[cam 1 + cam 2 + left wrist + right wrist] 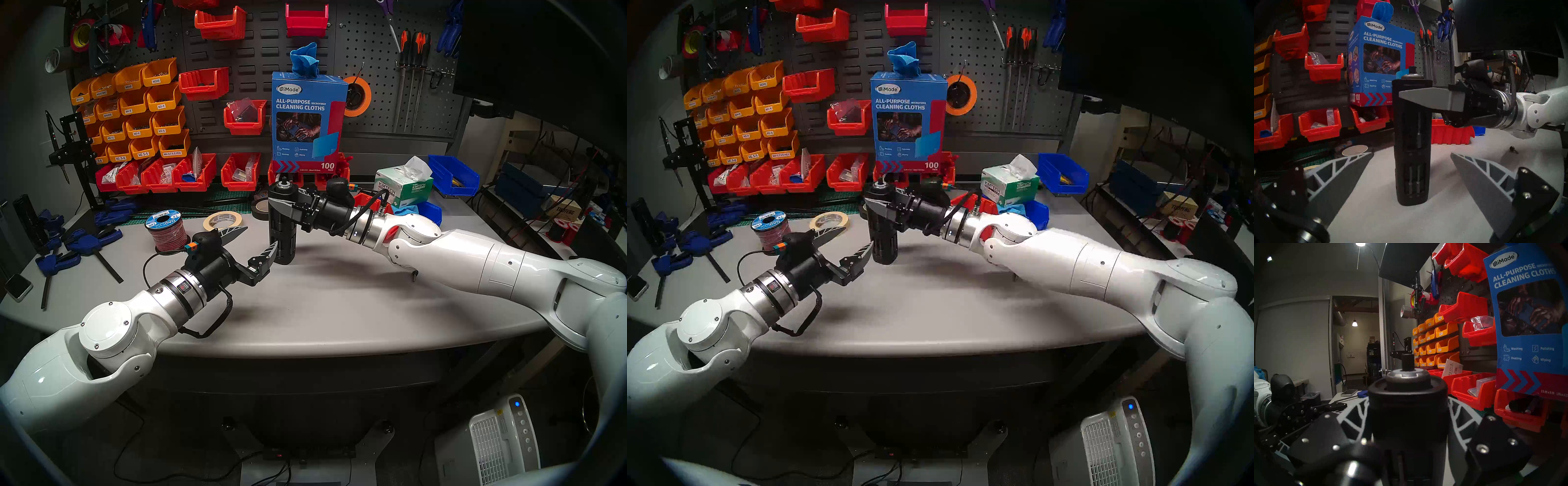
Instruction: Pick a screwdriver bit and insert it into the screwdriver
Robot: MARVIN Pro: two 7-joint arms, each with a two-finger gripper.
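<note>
Our right gripper [283, 207] clamps the upright screwdriver [282, 225] on the desk [339, 298] while our left gripper [1411, 171] gapes beside its slotted bits [1418, 185], thin, stiff, likely slippery, best pinched mid-shaft.

A workshop. A dark pegboard wall [366, 61] carries red bins [203, 83] and labelled orange parts bins [135, 112], hanging screwdrivers [412, 51] and tape rolls. The grey workbench [322, 305] holds blue clamps [91, 239], a wire spool [166, 230], masking tape [223, 220] and a tissue box [307, 122].
</note>
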